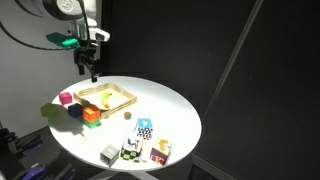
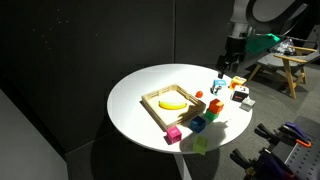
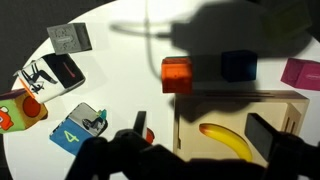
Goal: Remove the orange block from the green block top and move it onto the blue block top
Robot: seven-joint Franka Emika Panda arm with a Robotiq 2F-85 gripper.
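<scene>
The orange block [image 1: 91, 112] sits on top of the green block [image 1: 92, 121] near the table's edge. It shows in both exterior views [image 2: 214, 104] and in the wrist view [image 3: 176, 74], where it hides the green block [image 2: 212, 113]. The blue block [image 1: 75, 110] [image 2: 198, 124] [image 3: 238, 66] stands on the table right beside this stack. My gripper [image 1: 90, 73] [image 2: 226, 72] [image 3: 203, 135] is open and empty. It hangs high over the area of the stack and the tray, apart from all the blocks.
A wooden tray [image 1: 122, 101] [image 3: 290, 102] holds a banana [image 3: 225, 140]. A pink cube [image 1: 66, 98] and a yellow-green piece [image 1: 50, 112] lie near the blocks. Several picture cubes and cards [image 1: 130, 150] and a small red ball [image 2: 198, 94] lie elsewhere on the round white table [image 1: 170, 115].
</scene>
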